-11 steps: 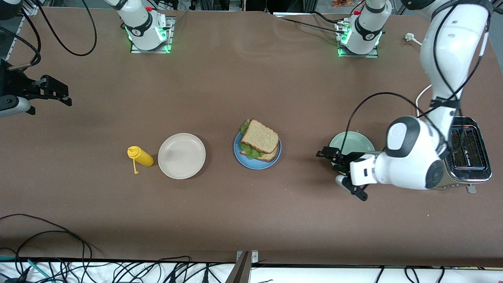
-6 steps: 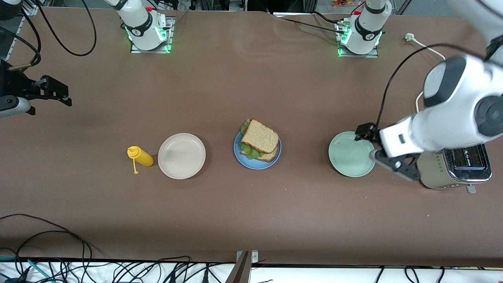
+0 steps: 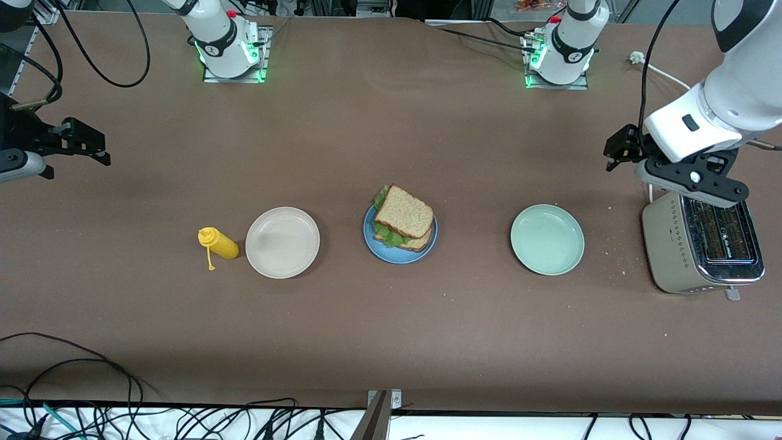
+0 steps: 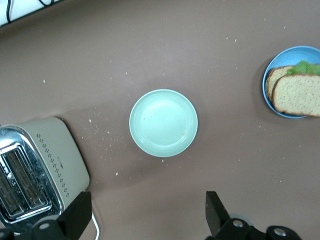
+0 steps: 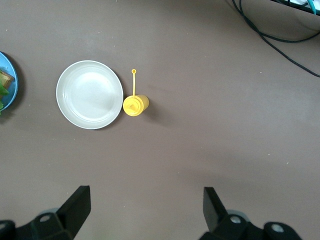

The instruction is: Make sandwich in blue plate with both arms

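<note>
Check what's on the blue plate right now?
The blue plate holds the sandwich: two brown bread slices with green lettuce showing at the edges between them. Any other filling can't be seen; the top slice covers it.

Blue plate [image 5: 7,80] cut by right wrist view's edge; sandwich [image 4: 296,90] partly cropped.
</note>
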